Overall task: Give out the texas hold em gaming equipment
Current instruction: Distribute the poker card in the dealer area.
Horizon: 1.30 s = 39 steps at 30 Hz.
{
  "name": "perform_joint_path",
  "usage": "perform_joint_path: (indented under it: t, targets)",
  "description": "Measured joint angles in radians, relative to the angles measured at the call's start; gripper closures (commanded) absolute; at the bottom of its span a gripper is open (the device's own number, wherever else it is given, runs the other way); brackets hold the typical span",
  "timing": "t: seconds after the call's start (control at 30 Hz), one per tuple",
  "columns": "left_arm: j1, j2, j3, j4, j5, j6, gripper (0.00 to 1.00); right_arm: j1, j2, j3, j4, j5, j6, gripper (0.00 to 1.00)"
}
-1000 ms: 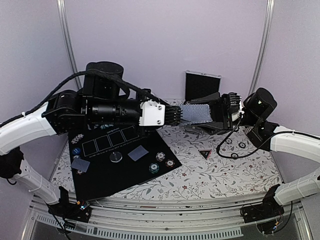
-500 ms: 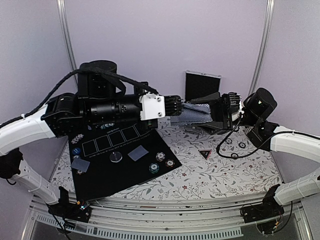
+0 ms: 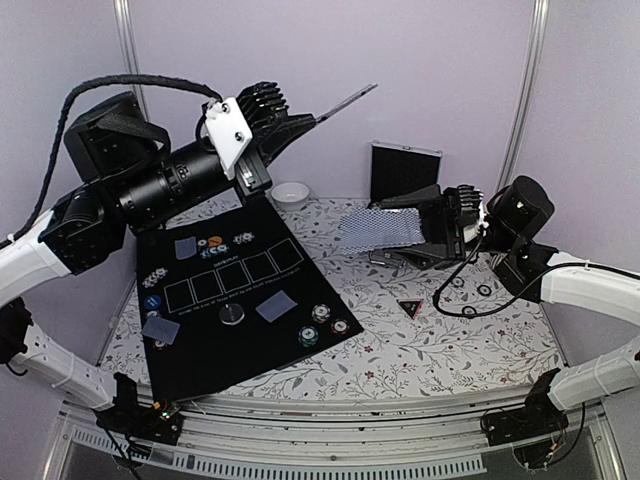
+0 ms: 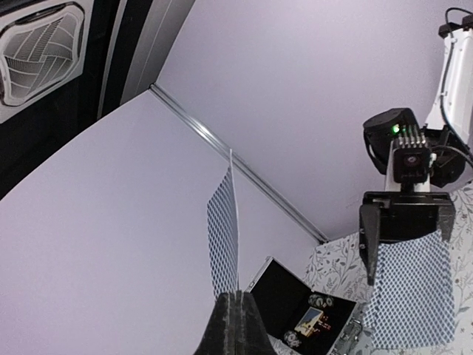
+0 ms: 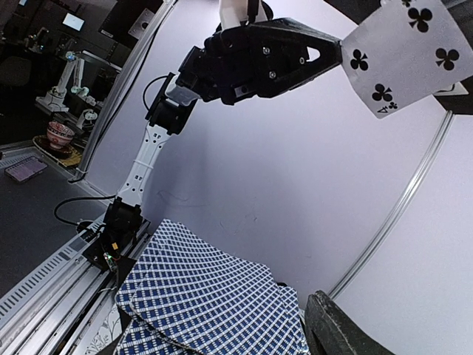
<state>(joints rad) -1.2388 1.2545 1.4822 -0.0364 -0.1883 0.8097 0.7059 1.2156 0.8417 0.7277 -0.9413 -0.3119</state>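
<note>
L end effector (image 3: 300,122) clamped fully shut on one card (image 3: 345,102), held high above surface (image 3: 400,350), presumably for dealing onto mat (image 3: 200,360). R end effector (image 3: 440,230) part-open, gripping fanned deck (image 3: 380,228) mid-air; the fan lets single cards be pinched off.

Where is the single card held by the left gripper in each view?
Top external: card, upper middle, nearly edge-on.
Left wrist: centre, patterned back, above the left gripper.
Right wrist: top right corner, clubs face showing.
Shared landmark: the fanned deck.
</note>
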Motion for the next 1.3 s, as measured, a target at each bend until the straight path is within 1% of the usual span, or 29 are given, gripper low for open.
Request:
perform_joint_path:
  t: [0.13,0.27,0.37,0.43,0.53,0.63,0.73,0.83,0.97,1.17,1.3]
  targets:
    - [0.034,0.0,0.0,-0.008,-0.119,-0.04,1.0,0.0,-0.005,0.0,0.0,0.0,0.0,0.4]
    - [0.163,-0.001,-0.018,-0.076,-0.218,-0.159,1.0,0.0,-0.008,0.0,0.0,0.0,0.0,0.4]
    - [0.262,-0.004,-0.102,-0.124,-0.293,-0.243,1.0,0.0,-0.01,0.0,0.002,0.0,0.0,0.4]
    - [0.298,-0.004,-0.19,-0.153,-0.321,-0.291,1.0,0.0,-0.01,0.0,0.003,0.0,0.0,0.4]
    - [0.305,-0.004,-0.348,-0.17,-0.329,-0.33,1.0,0.0,-0.01,0.0,0.004,0.0,0.0,0.4]
    - [0.308,-0.01,-0.53,-0.153,-0.317,-0.348,1.0,0.0,-0.01,0.0,0.005,0.0,0.0,0.4]
    - [0.31,-0.002,-0.653,-0.143,-0.313,-0.352,1.0,0.0,-0.01,0.0,0.006,0.0,0.001,0.4]
    - [0.311,0.05,-0.697,-0.123,-0.33,-0.352,1.0,0.0,-0.01,0.0,0.006,0.0,0.001,0.4]
    - [0.316,0.107,-0.747,-0.052,-0.33,-0.34,1.0,0.0,-0.01,0.0,0.006,0.0,0.002,0.4]
    - [0.346,0.114,-0.821,0.056,-0.242,-0.277,1.0,0.0,-0.01,0.0,0.006,0.0,0.002,0.4]
    - [0.362,0.141,-0.842,0.141,-0.19,-0.23,1.0,0.0,-0.01,0.0,0.006,0.0,0.001,0.4]
